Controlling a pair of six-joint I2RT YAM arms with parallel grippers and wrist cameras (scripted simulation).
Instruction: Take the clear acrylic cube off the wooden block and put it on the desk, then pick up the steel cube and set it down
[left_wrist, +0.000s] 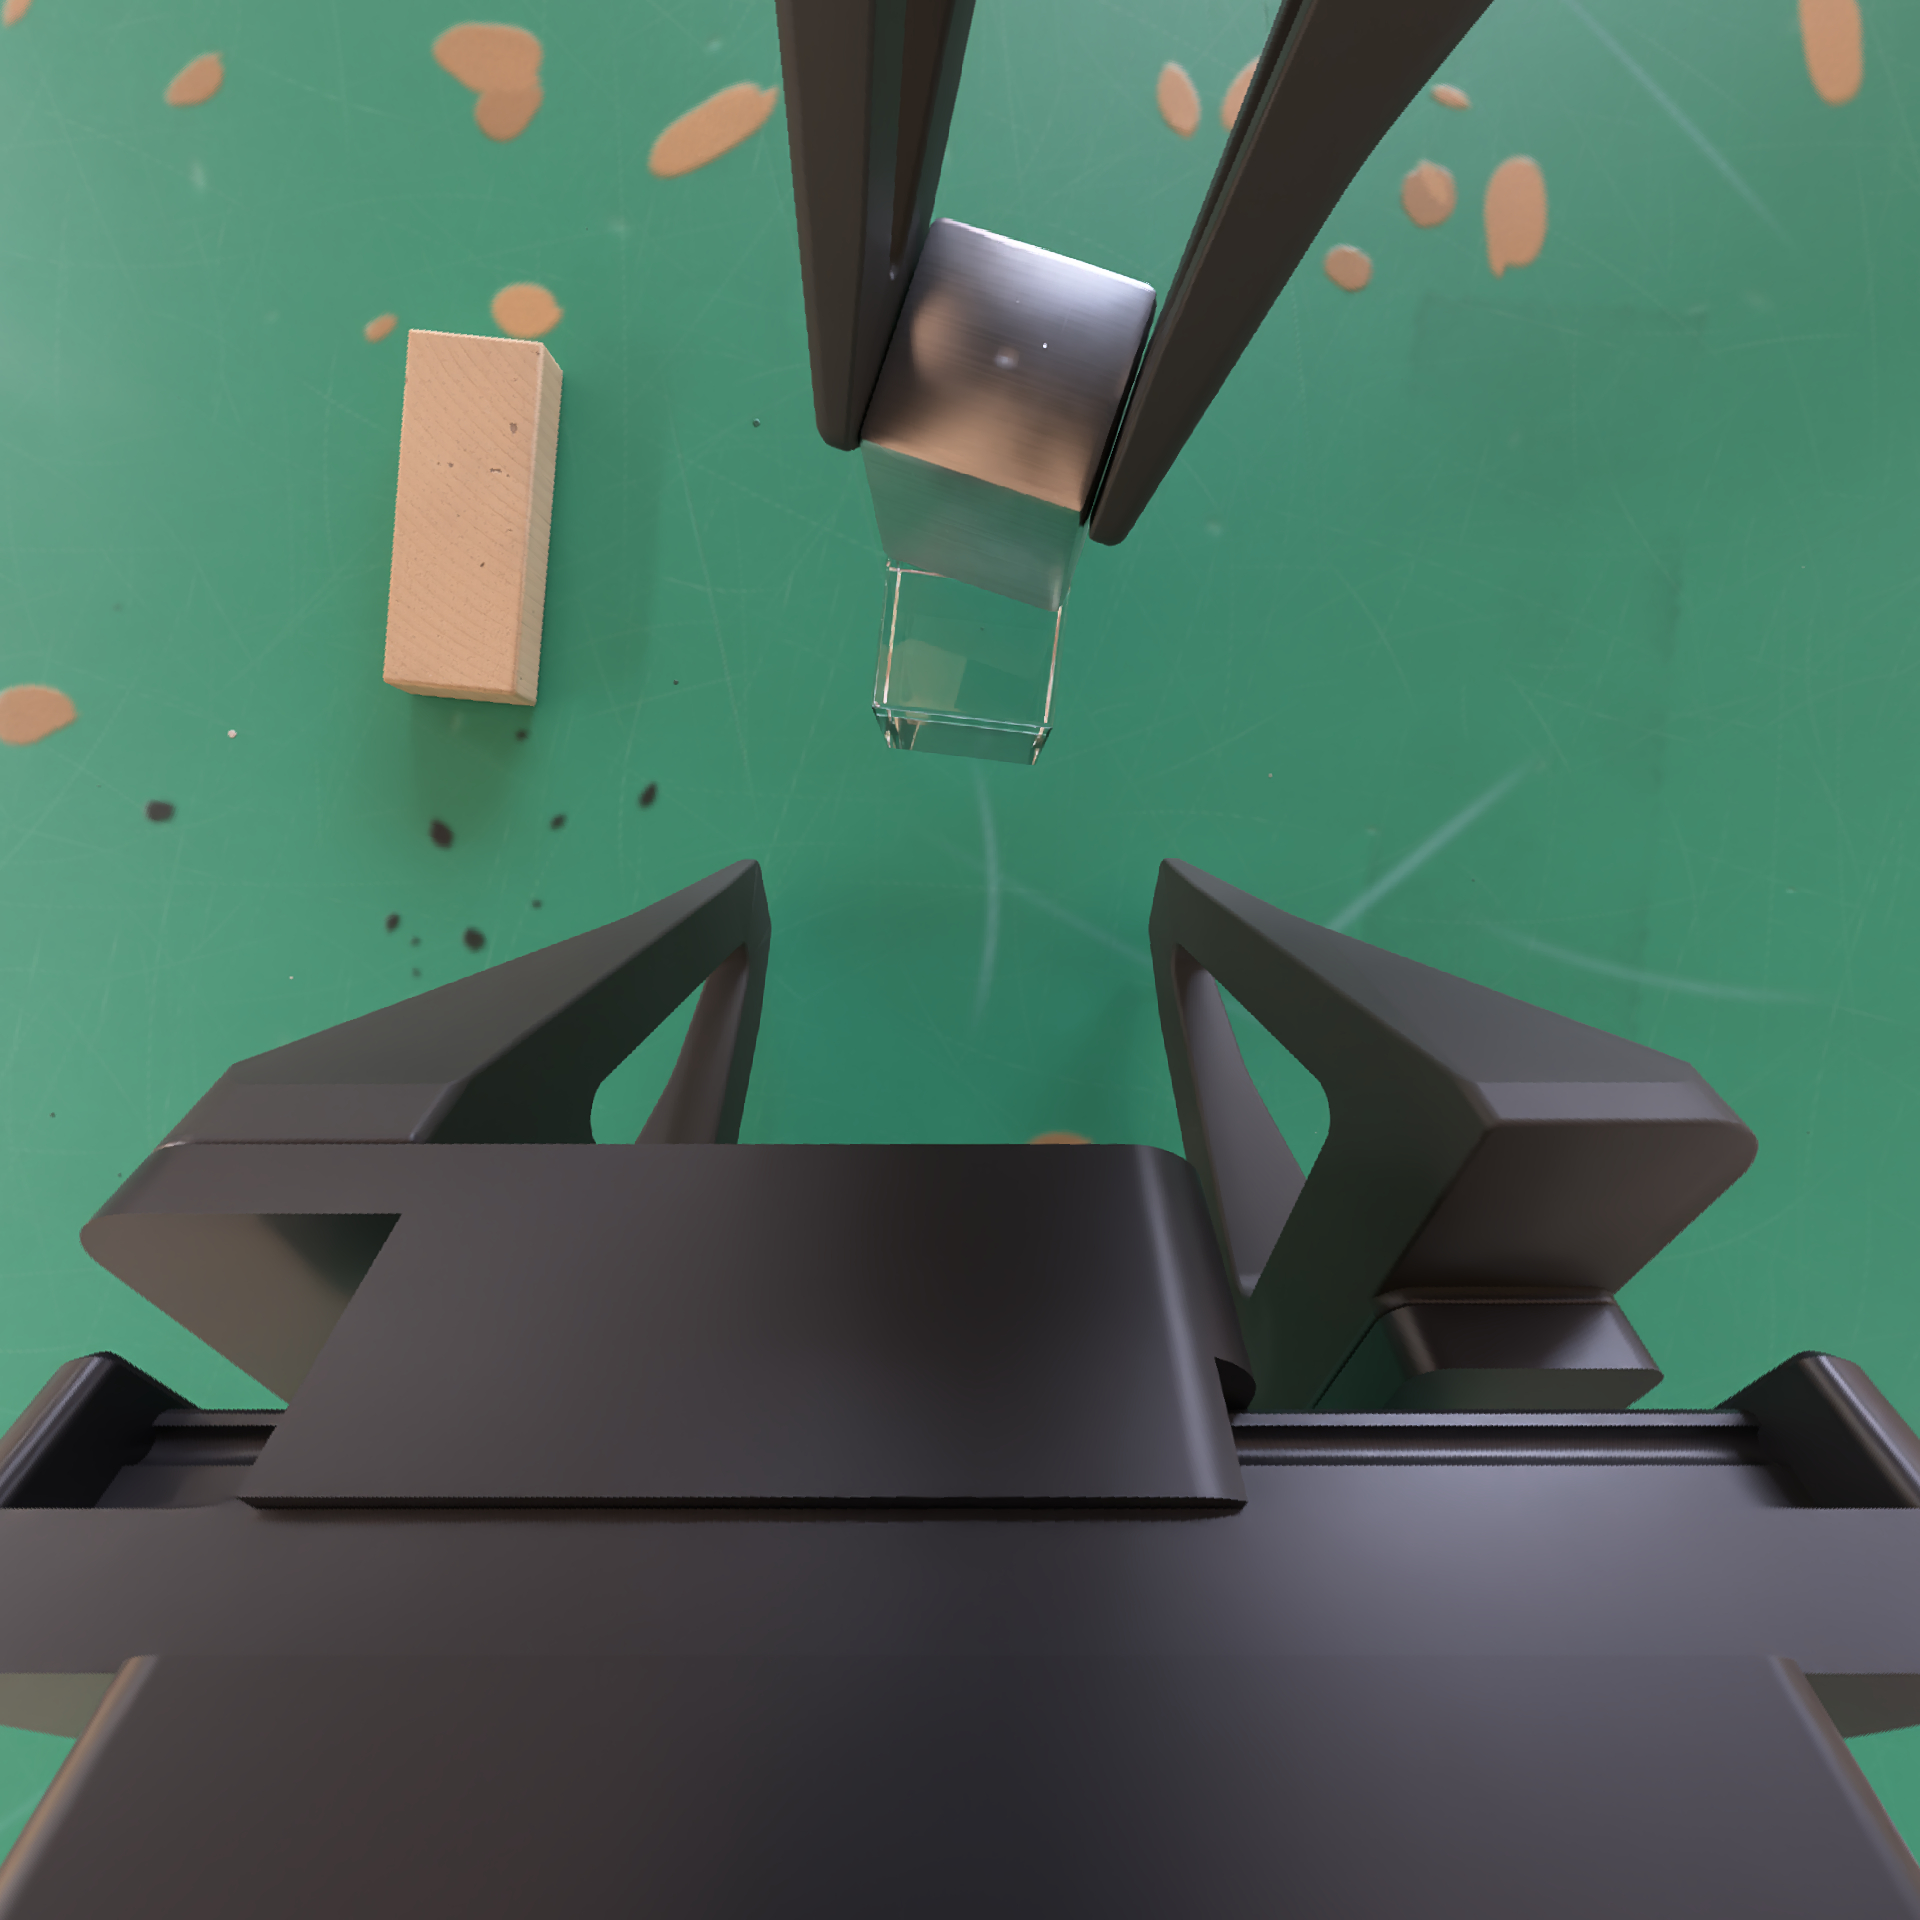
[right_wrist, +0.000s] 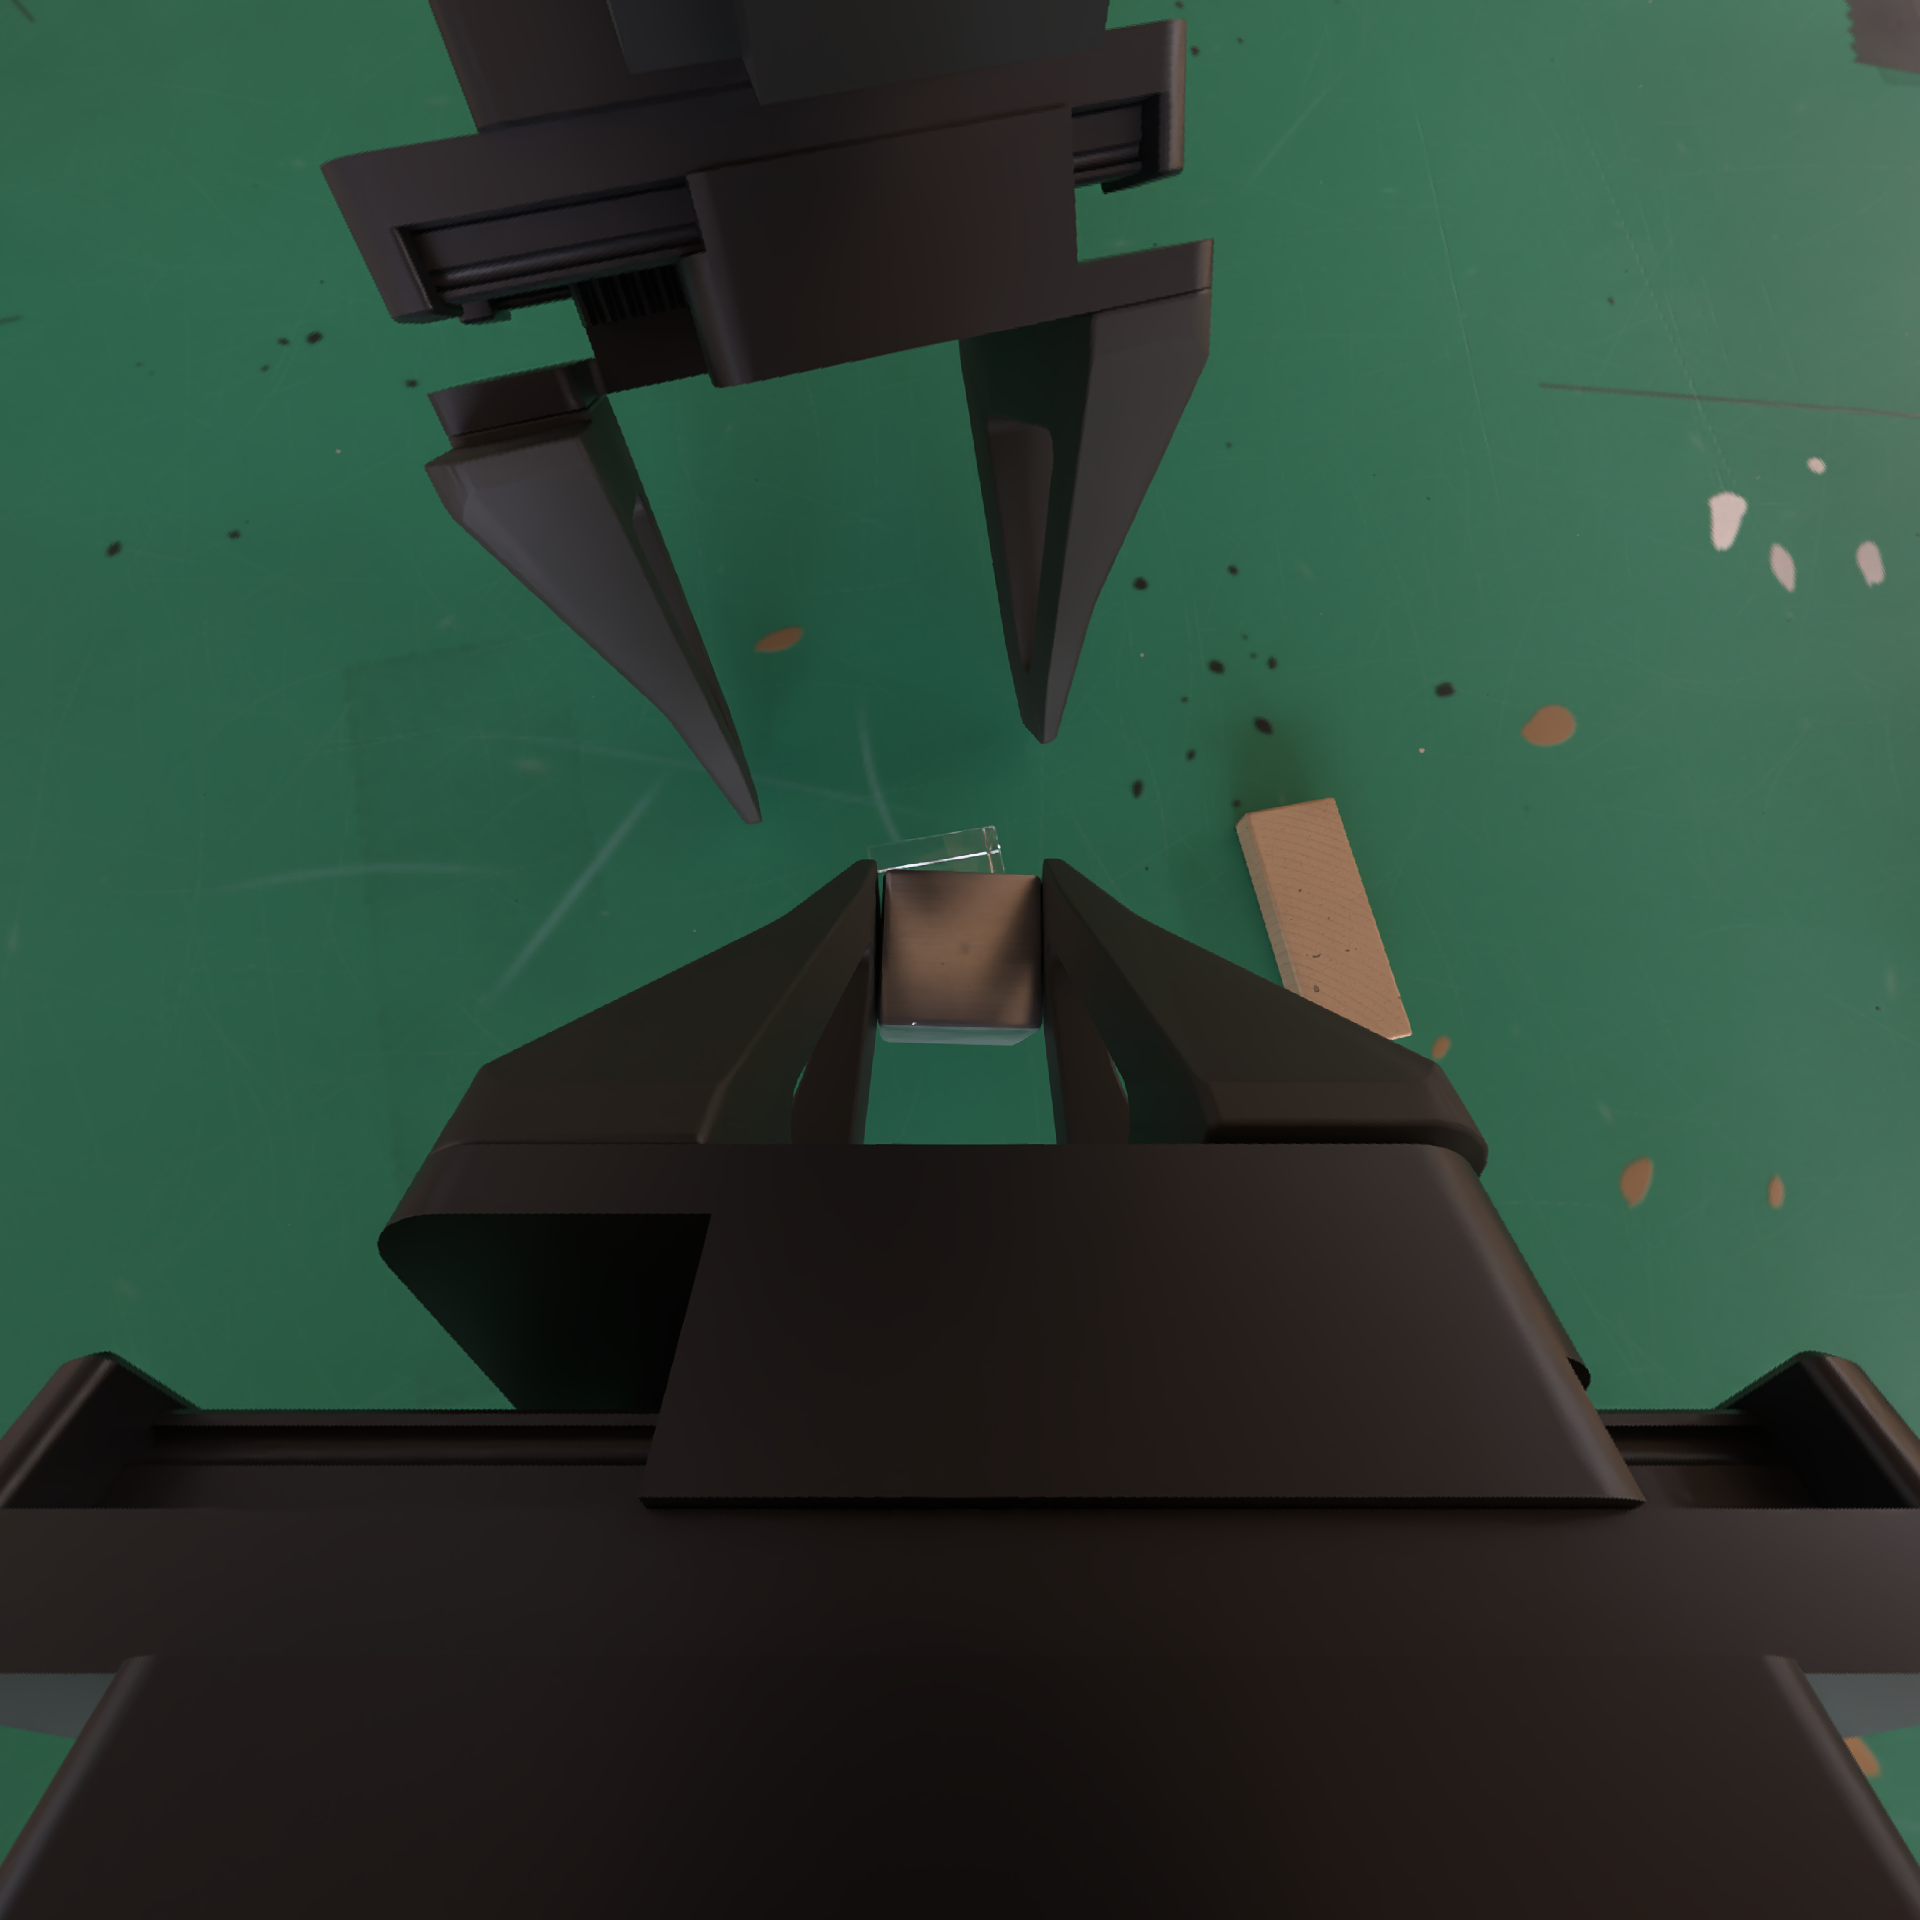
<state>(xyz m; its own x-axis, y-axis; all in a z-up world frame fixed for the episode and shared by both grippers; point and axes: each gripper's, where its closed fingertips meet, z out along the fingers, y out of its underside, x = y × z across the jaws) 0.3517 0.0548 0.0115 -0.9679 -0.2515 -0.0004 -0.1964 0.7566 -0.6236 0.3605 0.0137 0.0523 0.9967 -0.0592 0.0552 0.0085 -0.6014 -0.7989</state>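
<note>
The steel cube (right_wrist: 958, 956) is held between the fingers of my right gripper (right_wrist: 961, 873), which is shut on it. In the left wrist view the right gripper (left_wrist: 977, 488) comes down from the top with the steel cube (left_wrist: 1008, 364). The clear acrylic cube (left_wrist: 966, 665) stands on the green desk just beside and partly behind the steel cube; its edge shows in the right wrist view (right_wrist: 940, 847). The wooden block (left_wrist: 468, 520) lies flat to the left, with nothing on it. My left gripper (left_wrist: 958, 868) is open and empty, just short of the clear cube.
The green desk (left_wrist: 1455, 623) is scratched, with tan patches and dark specks. In the right wrist view the left gripper (right_wrist: 894, 777) hangs open opposite mine, and the wooden block (right_wrist: 1320, 914) lies to the right of my fingers.
</note>
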